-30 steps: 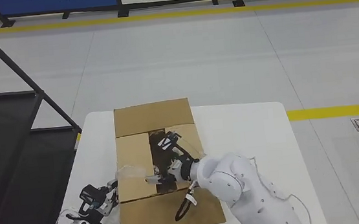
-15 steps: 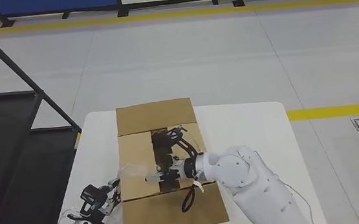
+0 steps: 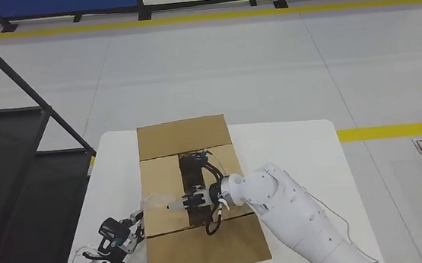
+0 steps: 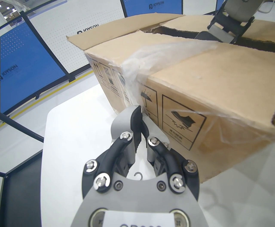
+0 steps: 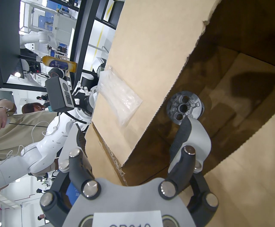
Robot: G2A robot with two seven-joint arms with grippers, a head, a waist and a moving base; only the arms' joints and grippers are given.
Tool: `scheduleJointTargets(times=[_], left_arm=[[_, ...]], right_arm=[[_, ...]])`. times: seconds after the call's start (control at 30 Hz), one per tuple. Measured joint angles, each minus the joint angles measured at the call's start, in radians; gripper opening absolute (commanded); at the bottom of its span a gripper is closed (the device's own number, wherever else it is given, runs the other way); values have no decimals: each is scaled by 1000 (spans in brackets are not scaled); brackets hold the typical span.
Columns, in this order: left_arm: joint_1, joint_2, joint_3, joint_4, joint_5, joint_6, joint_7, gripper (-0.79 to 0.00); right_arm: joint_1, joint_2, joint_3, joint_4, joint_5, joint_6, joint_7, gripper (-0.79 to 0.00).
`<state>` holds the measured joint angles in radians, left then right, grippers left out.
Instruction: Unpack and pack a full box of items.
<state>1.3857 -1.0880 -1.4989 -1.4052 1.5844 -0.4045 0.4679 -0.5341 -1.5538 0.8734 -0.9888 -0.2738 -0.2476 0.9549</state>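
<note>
We see the cardboard box [image 3: 183,137] sitting on the white table [image 3: 296,142], with its top flaps parted along a dark gap in the middle. The right gripper [image 5: 133,129] is at that gap with its jaws spread wide. One finger is outside the flap on the robot's left and the other is inside the opening, so the flap's torn edge lies between them, ungripped. Inside the box, just past the inner finger, lies a round grey metal part [image 5: 184,107] with holes in its face. We cannot tell whether the finger touches it. A crumpled strip of clear tape [image 4: 154,55] runs over the left flap and down the box's side.

The left gripper [image 4: 140,111] is low over the table against that side of the box, its jaws closed together at the tape's loose end. We cannot tell whether they pinch it.

Against a second ago, the right arm has swung to the right, and its gripper has turned toward the left flap. The box has shifted slightly to the right. The left gripper has hardly moved.
</note>
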Motion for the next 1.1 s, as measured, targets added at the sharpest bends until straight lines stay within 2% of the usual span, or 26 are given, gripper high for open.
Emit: scheduleJointTargets(times=[0.27, 0.67, 1.1], left_arm=[[2, 0, 2, -1, -5, 8, 1, -785], [2, 2, 4, -4, -3, 11, -2, -785], [8, 3, -16, -14, -28, 35, 4, -785]], right_arm=[[43, -20, -18, 113, 78, -40, 5, -785], [69, -35, -20, 196, 177, -117, 22, -785], [96, -44, -32, 246, 174, -93, 14, -785]])
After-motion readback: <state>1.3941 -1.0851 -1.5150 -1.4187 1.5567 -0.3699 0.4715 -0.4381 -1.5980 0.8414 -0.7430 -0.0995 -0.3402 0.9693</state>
